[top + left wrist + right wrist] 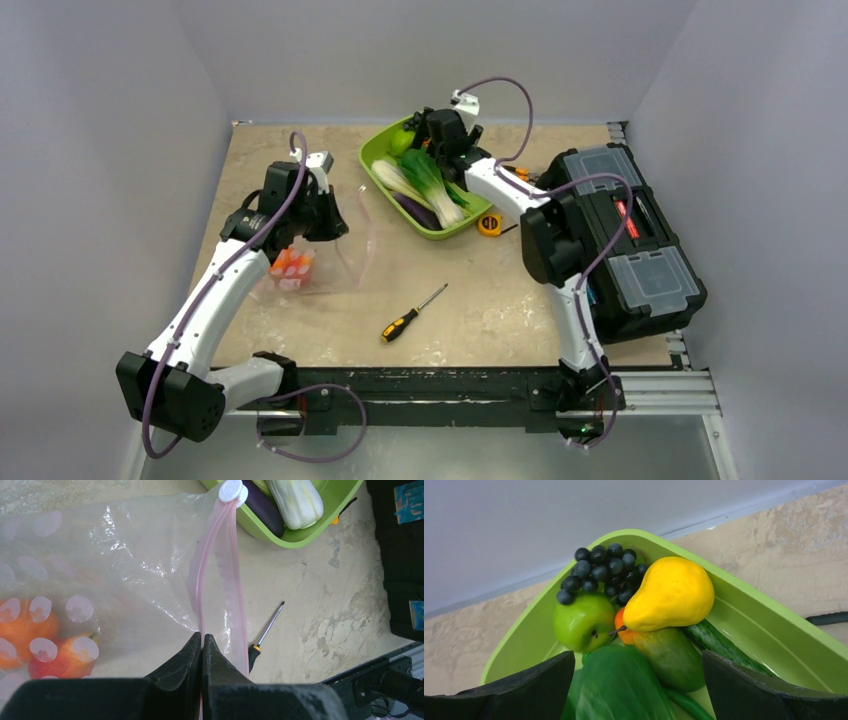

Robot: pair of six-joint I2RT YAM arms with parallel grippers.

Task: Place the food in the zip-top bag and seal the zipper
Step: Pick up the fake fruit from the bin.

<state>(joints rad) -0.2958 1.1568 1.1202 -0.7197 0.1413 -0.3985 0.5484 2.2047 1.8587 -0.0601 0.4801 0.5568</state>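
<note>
My left tool pinches the zipper of the zip-top bag; my right tool hangs spread over the food. Risk: closing off-centre squirts the glossy pear aside.

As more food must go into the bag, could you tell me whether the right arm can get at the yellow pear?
Probably yes: the right gripper hangs open over the tray, and the pear lies uncovered on top.
</note>
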